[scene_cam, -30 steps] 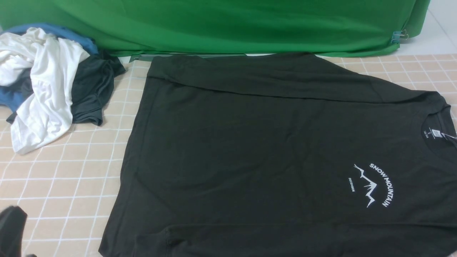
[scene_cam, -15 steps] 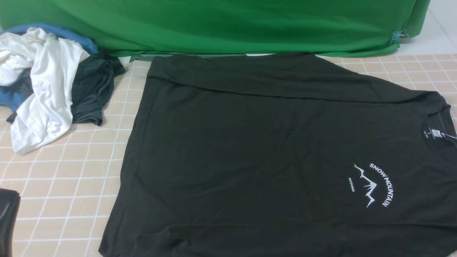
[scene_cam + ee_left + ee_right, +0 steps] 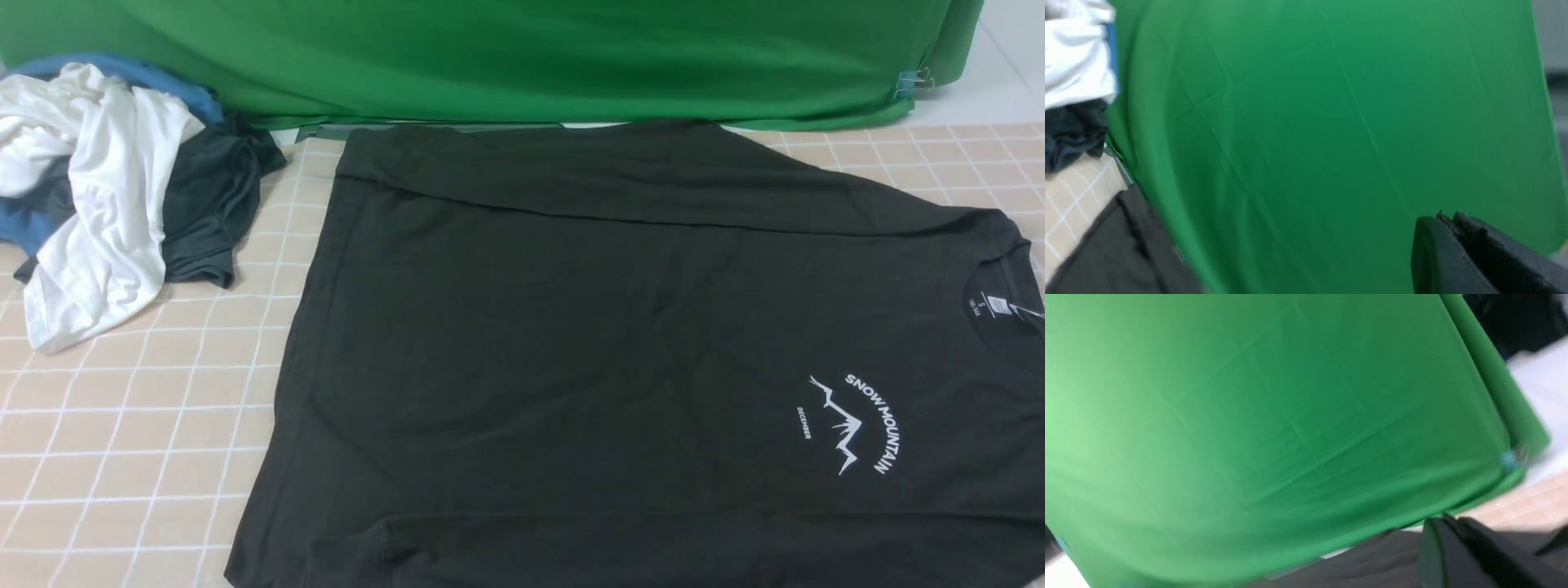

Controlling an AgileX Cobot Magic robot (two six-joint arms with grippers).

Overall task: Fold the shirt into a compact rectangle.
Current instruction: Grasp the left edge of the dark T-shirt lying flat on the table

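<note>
Currently the shirt (image 3: 612, 343) lies flat on the worktop (image 3: 139, 425), centre to right, far edge folded inward, near and right edges running out of view. Bare worktop lies left of it, nearer than the clothes pile (image 3: 106, 188). On the left gripper (image 3: 1453, 218) and right gripper (image 3: 1447, 520) the jaws are together, holding nothing

Bare bench (image 3: 131, 425) lies open left of the shirt (image 3: 571, 327), from the near edge up to the heap of clothes (image 3: 106, 204) in the far left corner. A green backdrop (image 3: 490, 57) walls the far edge, just behind the shirt's far fold.
</note>
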